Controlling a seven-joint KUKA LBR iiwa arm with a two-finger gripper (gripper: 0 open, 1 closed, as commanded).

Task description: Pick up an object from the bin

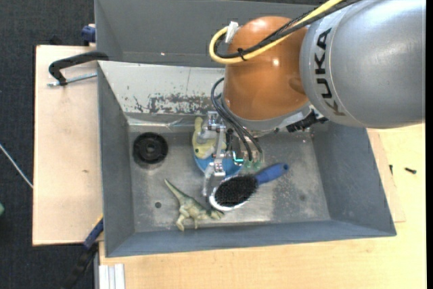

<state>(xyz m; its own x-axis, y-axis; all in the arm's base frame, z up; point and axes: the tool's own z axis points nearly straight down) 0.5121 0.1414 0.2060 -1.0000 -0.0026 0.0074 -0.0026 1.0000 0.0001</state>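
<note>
My gripper [216, 147] is low in the middle of the bin, under the orange wrist cover. It stands open, one metal finger [214, 123] towards the back and the other [218, 171] towards the front. Between them lies a blue and pale yellow thing [201, 149], partly hidden by the gripper. Just in front of the near finger lies a hairbrush [235, 191] with a black oval head and a blue handle pointing right. A green toy dinosaur [190, 206] lies at the front, left of the brush.
A black round disc [150, 147] rests on the bin floor to the left, apart from the other things. The arm and its orange cover hang over the bin's back right part.
</note>
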